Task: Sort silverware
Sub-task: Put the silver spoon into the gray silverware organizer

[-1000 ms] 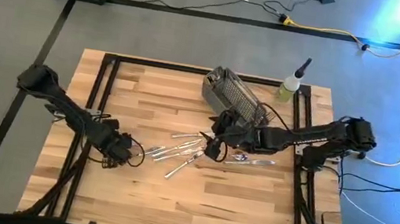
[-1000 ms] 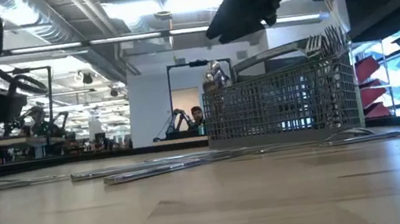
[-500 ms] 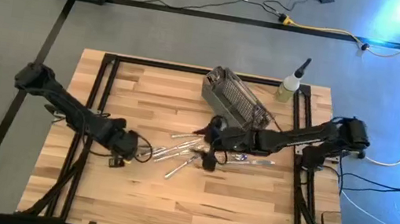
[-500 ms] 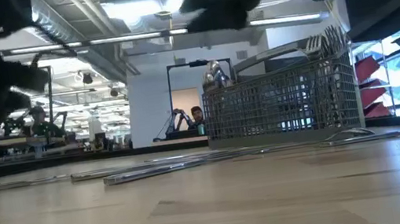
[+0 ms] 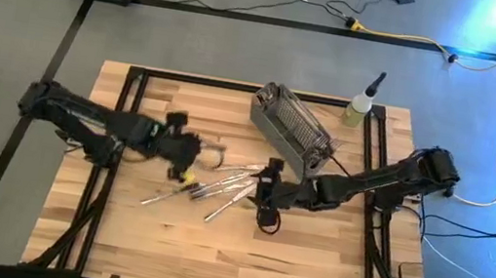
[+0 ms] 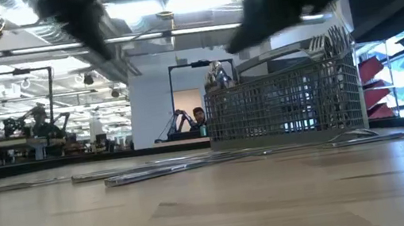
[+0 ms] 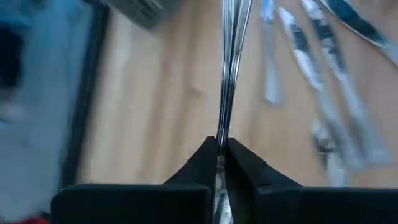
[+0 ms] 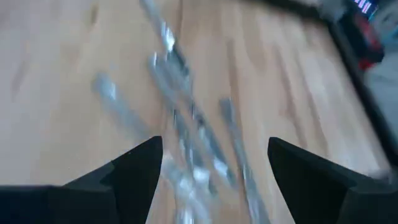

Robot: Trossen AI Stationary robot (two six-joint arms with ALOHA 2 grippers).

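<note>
The left gripper (image 5: 195, 148), fingers clenched on one slim utensil (image 7: 230, 62), hangs at nine o'clock of the loose silverware (image 5: 221, 189) strewn mid-table, while the right gripper (image 5: 266, 201) spreads its fingers (image 8: 134, 171) wide at the pile's three o'clock edge, with the mesh basket (image 5: 291, 126) at one o'clock.

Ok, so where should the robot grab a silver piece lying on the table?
Probably mid-handle, straight down from above. The silverware lies flat on the table, so jaws set across the slim handle can pinch its thin edges.
</note>
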